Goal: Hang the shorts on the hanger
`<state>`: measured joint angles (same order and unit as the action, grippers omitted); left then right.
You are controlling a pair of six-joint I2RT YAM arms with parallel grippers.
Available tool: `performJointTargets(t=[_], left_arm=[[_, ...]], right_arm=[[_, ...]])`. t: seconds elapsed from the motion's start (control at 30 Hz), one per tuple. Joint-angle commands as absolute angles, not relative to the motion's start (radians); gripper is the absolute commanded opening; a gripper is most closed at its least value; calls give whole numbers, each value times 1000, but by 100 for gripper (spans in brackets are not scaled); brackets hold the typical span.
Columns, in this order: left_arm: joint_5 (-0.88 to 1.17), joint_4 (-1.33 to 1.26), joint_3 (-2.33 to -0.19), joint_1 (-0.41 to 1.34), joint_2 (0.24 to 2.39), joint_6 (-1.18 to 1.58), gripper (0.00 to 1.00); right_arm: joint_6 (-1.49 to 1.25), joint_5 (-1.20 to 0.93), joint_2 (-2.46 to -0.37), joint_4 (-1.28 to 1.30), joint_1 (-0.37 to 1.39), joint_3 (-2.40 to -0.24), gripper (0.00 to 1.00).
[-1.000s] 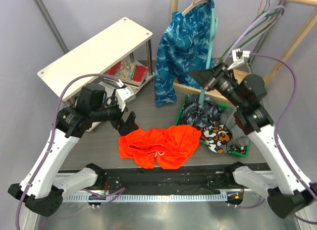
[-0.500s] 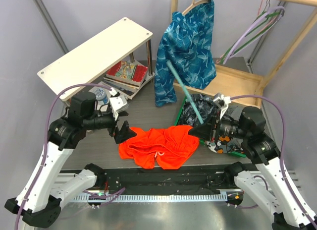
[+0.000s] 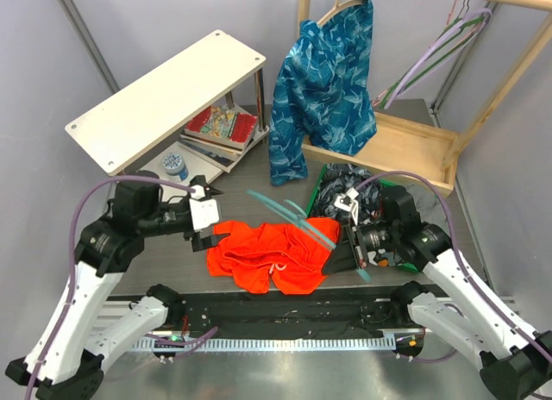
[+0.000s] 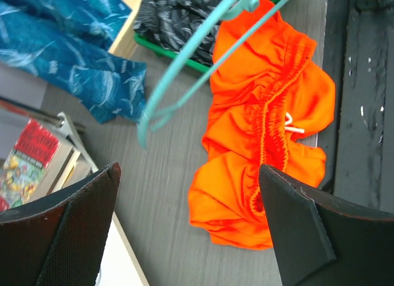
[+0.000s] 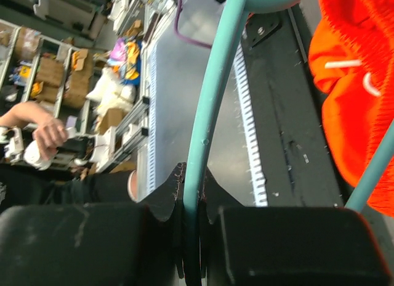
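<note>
No readable text, brand, number or sign anywhere. Red-covered illustrated book (image 4: pixel 28 153) atop stack under white board shelf (image 3: pixel 168 94): cover print blurred, illegible. Small round blue-lidded tin (image 3: pixel 175 165) beside that stack: lid marking too small to read. Stacked brown cardboard boxes (image 5: pixel 37 73) in background of right wrist view: labels unreadable.

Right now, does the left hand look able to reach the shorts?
Probably yes: the open left hand is well above the shorts, nothing between them; the hanger in the right hand is over their far side.
</note>
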<state>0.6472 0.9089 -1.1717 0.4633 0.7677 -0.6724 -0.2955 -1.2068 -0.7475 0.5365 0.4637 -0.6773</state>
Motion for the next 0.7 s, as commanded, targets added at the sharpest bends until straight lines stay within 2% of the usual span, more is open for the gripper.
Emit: performJointTargets(t=[0.0,0.13,0.27,0.4,0.5,0.53,0.6,0.63,0.67], left_arm=[[759,850,-1149,460,834,-854,91],[836,813,-1103,471,880,-874,90],[825,801,-1051,526,926,-894,89],[816,692,-979,575,959,-749,81],[808,716,-937,613,963,-741,66],[813,733,-927,615,960,-739,55],[802,755,-920,620,948,-732,41],[793,771,-920,620,945,-706,22],[781,778,-922,620,936,-684,11]], right_arm=[[-316,-1290,-776,491,509,-687,1],[-318,-1292,-814,500,561,-687,1],[-319,-1304,-850,499,607,-696,1],[-409,-1338,-882,416,643,-696,1],[-414,-1345,-907,413,666,-715,2],[-413,-1344,-911,411,667,-719,2],[-407,-1338,-923,411,672,-733,4],[-407,-1330,-926,411,672,-736,7],[-403,-1324,-931,410,672,-742,8]])
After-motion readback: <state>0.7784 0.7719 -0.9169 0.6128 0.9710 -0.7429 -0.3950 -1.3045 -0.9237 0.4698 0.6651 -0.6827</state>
